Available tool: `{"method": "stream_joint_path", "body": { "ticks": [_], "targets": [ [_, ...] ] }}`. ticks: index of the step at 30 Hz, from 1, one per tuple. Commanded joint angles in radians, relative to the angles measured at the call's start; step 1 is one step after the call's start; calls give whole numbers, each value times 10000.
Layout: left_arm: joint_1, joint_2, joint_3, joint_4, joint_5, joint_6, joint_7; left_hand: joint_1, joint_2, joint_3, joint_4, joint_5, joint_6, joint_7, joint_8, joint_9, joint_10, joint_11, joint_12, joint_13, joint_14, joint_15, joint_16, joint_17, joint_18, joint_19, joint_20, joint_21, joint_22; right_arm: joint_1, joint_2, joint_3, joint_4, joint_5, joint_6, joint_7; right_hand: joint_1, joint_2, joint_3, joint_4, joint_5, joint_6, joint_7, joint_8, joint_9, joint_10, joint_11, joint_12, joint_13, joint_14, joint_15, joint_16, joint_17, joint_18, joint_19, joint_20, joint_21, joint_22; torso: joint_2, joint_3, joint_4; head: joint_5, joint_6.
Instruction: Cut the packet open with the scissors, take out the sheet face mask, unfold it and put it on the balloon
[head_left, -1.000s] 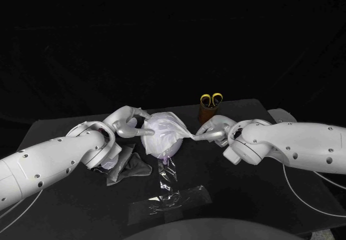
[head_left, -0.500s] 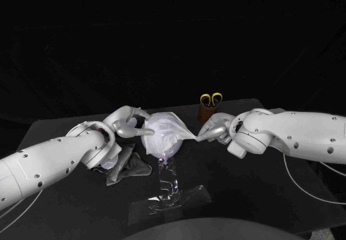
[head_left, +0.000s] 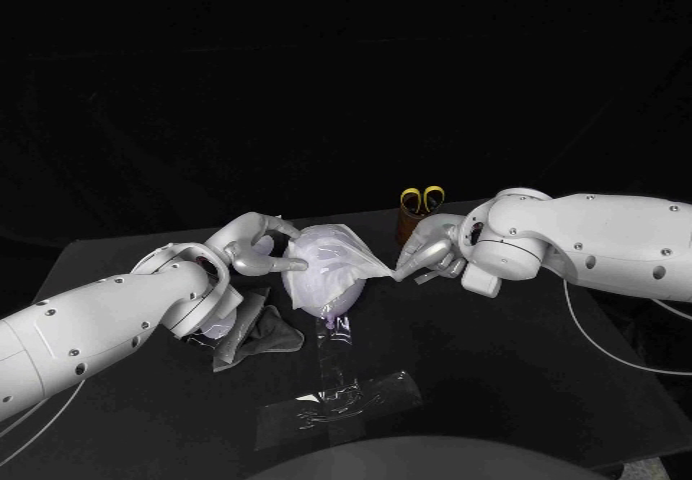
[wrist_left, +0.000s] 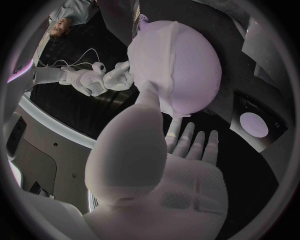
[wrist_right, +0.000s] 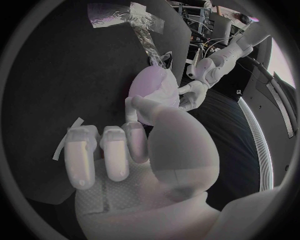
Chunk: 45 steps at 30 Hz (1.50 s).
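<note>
**A:** Right hand (head_left: 430, 258) pinches the sheet face mask (head_left: 335, 252) by its edge, the mask draped over the balloon (head_left: 336, 303) between both hands.

**B:** Looks limp and tear-prone, so I'd grip edges only. Left hand (head_left: 263, 250) presses the far side; can't tell if it's pinching.

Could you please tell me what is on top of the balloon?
The white sheet face mask drapes over the balloon; the right hand pinches its edge, the left hand touches it. The balloon's top is covered; its underside shows.

Matt black table (head_left: 548, 390); glossy crinkled clear film (head_left: 339, 395) at 6 o'clock of smooth balloon (wrist_left: 197, 80); thin wrinkled sheet face mask (head_left: 339, 255)
</note>
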Motion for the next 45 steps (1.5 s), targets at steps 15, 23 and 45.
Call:
{"method": "stream_joint_path", "body": {
  "ticks": [15,23,45],
  "targets": [
    [-18,46,-23,-37,-6,48,-213,13,-62,-52,-1,45,-40,145,-76,0,-44,-36,-41,-8,57,-12,-44,8,-92,-71,-22,-44,-19,273,50,-8,-256,285,2747,-284,-71,61,605,-520,78,-60,-20,345,1479,385,-38,-46,1534,1054,-27,11,2615,-82,928,-40,3,2554,-1,1,-7,16,4],
    [-18,57,-24,-48,-6,44,-231,13,-62,-52,-1,45,-40,145,-76,0,-44,-36,-41,-8,57,-12,-44,8,-92,-71,-22,-44,-19,282,119,-17,-559,119,2429,-255,-464,10,733,-510,96,-294,29,310,1568,83,8,-822,1093,999,8,-193,2442,-11,774,-11,-264,2458,-4,-9,-9,-4,26],
    [-19,53,-25,-68,6,14,-236,38,-107,-90,1,47,-109,135,-122,-12,-79,-52,-45,-11,69,-12,-56,11,-85,-65,-25,-47,-24,88,185,-159,-861,-737,2141,-96,-462,-779,-363,-624,376,-3014,1208,-1606,756,-3803,1024,-7664,-3357,-637,887,-3802,-375,836,-1447,809,-4148,964,-14,-10,-9,-49,40]
  ]
}}
